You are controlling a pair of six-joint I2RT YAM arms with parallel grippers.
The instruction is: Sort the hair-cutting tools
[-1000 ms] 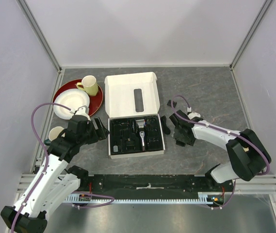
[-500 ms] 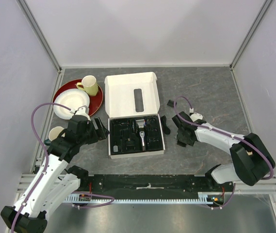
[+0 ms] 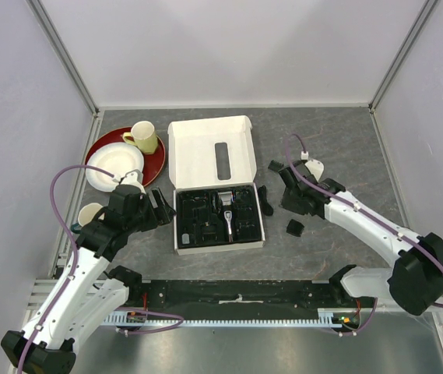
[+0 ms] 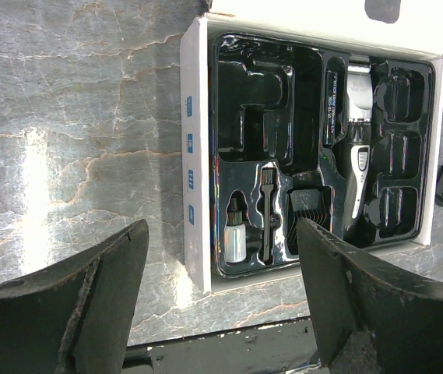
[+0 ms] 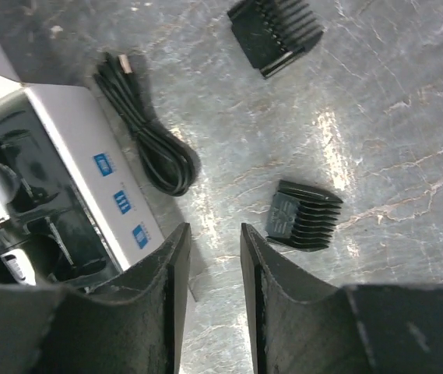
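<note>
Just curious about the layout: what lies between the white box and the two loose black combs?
A coiled black cord, close beside the white box; the rest of that stretch is bare table. The right wrist view shows it best.

Black-and-silver clipper (image 4: 359,156) lies in tray (image 4: 307,47), thin brush (image 4: 268,212) alongside; cord (image 5: 147,128) coiled beside box (image 5: 116,204); two combs (image 5: 305,216) loose on bench (image 5: 408,117).

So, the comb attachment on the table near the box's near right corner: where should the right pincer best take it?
Probably from straight above, across the solid block end of the comb attachment, not its thin teeth. It lies flat on the table with bare surface all around, so the right pincer can come down on both sides.
</note>
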